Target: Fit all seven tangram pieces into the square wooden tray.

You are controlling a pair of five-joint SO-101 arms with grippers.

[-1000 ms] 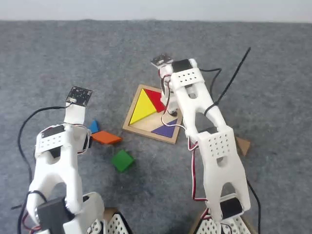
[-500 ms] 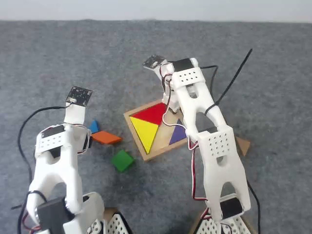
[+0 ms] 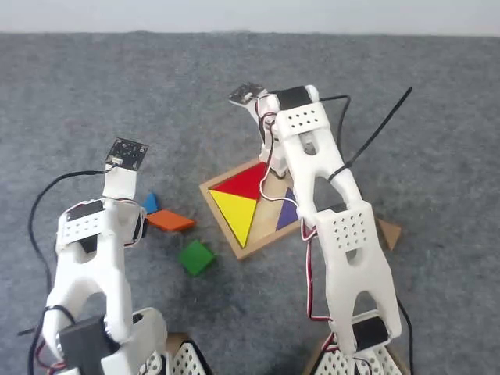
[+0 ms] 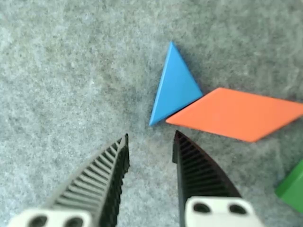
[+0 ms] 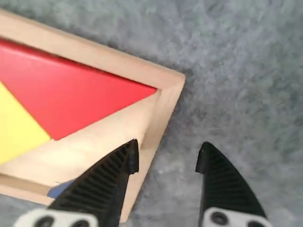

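Note:
The square wooden tray lies turned at an angle mid-table. It holds a red triangle, a yellow triangle and a purple piece. My right gripper is open and straddles the tray's rim near a corner: one finger is over bare wood inside, the other over the carpet. Beside it lies the red triangle. My left gripper is open just short of the blue triangle, which touches the orange parallelogram. The green square lies nearer the arm bases.
A tan wooden piece pokes out from behind the right arm, right of the tray. Grey carpet covers the whole table. Cables trail from both arms. Open carpet lies at the far side and far left.
The tray has been turned counterclockwise, so the yellow triangle went from its left to its near side. The right arm shifted slightly with it. The left arm has stayed still.

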